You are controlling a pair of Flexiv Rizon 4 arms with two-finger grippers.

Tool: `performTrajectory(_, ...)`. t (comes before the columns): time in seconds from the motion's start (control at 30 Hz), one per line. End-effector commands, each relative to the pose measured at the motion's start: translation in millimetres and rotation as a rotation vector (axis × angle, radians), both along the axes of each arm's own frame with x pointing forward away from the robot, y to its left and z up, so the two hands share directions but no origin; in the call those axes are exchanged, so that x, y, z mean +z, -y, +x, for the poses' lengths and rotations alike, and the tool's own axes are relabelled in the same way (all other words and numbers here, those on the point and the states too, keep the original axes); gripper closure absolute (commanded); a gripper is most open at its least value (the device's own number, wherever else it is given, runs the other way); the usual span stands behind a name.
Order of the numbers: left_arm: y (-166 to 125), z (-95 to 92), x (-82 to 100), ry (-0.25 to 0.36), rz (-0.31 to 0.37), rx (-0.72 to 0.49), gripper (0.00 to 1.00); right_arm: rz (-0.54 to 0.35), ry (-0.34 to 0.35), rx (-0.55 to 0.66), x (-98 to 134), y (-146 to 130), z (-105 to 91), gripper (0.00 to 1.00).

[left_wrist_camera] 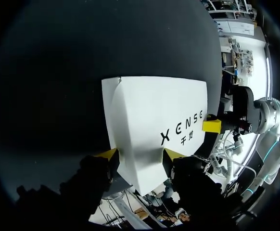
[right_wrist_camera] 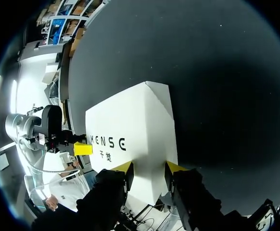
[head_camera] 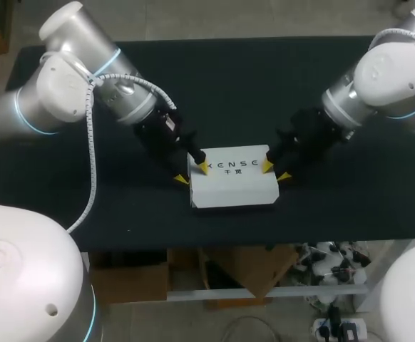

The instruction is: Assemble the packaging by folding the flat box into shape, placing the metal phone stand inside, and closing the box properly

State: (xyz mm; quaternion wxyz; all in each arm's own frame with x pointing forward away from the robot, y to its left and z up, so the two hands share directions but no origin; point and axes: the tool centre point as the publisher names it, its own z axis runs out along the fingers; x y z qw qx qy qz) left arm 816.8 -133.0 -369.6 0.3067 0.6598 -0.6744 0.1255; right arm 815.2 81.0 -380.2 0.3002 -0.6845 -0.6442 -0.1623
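A white folded box [head_camera: 232, 182] with dark lettering on its top lies near the front middle of the black table. My left gripper [head_camera: 192, 173] is at its left end. In the left wrist view that end of the box [left_wrist_camera: 154, 110] sits between the two yellow tips, both against it, so the left gripper [left_wrist_camera: 140, 155] is shut on it. My right gripper [head_camera: 275, 171] holds the opposite end the same way. The right wrist view shows the box [right_wrist_camera: 130, 125] pinched by the right gripper [right_wrist_camera: 148, 167]. No metal phone stand shows in any view.
The black table [head_camera: 229, 85] stretches bare behind the box and to both sides. Its front edge [head_camera: 264, 244] runs just below the box. Both arms lean in from the back corners.
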Motion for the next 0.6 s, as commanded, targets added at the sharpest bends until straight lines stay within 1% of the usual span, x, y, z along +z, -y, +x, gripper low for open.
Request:
performTrajectory(0.03, 4.7, -0.3, 4.1, -0.015, 0.019, 0.008, 0.41, -0.005, -0.010, -0.001, 3.3, -5.4, 0.2, 0.57)
performTrajectory(0.3, 6.0, 0.4, 8.1, -0.054, 0.045, 0.024, 0.41, -0.007, -0.040, -0.008, 5.7, -5.2, 1.2, 0.56)
performTrajectory(0.6, 7.5, 1.0, 13.2, -0.082, 0.068, 0.036, 0.42, -0.007, -0.078, -0.009, 9.4, -5.0, 5.6, 0.56)
